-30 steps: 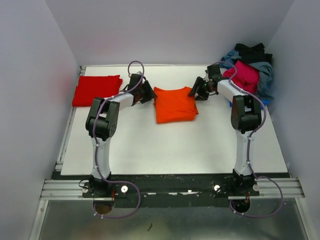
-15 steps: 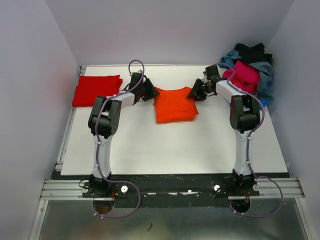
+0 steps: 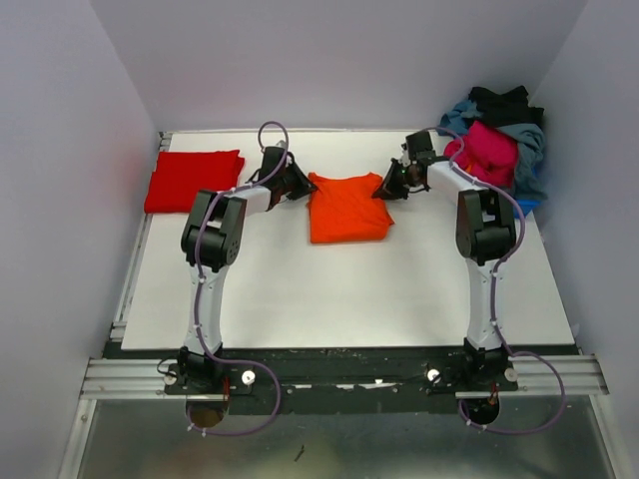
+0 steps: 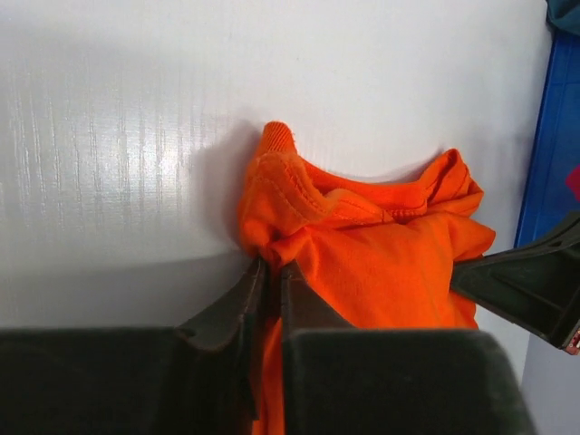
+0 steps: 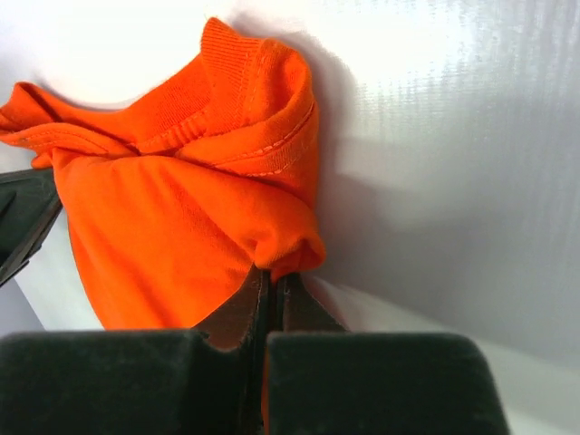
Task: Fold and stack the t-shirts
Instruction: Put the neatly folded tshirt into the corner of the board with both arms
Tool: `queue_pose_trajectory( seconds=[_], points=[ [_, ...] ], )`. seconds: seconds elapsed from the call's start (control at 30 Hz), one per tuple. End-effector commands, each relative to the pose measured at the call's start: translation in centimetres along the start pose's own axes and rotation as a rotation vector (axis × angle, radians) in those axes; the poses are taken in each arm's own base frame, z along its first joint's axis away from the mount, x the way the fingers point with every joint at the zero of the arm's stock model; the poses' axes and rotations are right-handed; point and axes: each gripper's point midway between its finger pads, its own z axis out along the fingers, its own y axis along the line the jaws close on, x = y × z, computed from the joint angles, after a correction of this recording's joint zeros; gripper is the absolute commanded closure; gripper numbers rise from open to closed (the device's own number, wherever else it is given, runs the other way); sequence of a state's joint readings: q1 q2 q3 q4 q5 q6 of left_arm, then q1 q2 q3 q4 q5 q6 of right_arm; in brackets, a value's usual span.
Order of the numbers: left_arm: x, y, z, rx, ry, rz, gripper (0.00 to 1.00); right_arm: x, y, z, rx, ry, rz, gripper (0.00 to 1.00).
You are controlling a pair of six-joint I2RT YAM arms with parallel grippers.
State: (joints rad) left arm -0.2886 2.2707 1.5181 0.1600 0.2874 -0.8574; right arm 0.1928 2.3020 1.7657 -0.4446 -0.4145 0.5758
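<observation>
A folded orange t-shirt (image 3: 346,208) lies in the middle of the table's far half. My left gripper (image 3: 300,185) is shut on its far left corner, cloth pinched between the fingertips (image 4: 270,270). My right gripper (image 3: 384,187) is shut on the far right corner, where orange fabric (image 5: 181,208) bunches at the tips (image 5: 272,276). A folded red t-shirt (image 3: 192,179) rests flat at the far left. More t-shirts, pink (image 3: 487,150), grey-blue and black, lie heaped at the far right corner.
A blue container edge (image 3: 526,205) shows under the heap at the right. White walls close in the table (image 3: 339,289) on three sides. A metal rail (image 3: 339,377) with the arm bases runs along the near edge.
Both grippers have moved in onto the orange t-shirt's far corners and gone from open to shut on the cloth. The shirt's far edge is bunched slightly.
</observation>
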Motion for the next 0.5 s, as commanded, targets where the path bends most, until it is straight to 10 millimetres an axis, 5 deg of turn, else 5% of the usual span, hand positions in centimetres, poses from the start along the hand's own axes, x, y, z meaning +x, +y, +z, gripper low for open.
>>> queue_pose_trajectory(
  seconds=[0.0,0.07,0.47],
  points=[
    [-0.4,0.6,0.5,0.014,0.002,0.000,0.92,0.4,1.2,0.9,-0.030,0.008,-0.032,0.99],
    [-1.0,0.6,-0.2,-0.004,-0.017,0.039,0.99,-0.3,1.7,-0.2,-0.030,-0.044,-0.054,0.99],
    [-2.8,0.3,-5.0,-0.043,-0.062,0.145,1.00,0.3,2.9,-4.5,-0.048,-0.131,-0.132,0.99]
  ],
)
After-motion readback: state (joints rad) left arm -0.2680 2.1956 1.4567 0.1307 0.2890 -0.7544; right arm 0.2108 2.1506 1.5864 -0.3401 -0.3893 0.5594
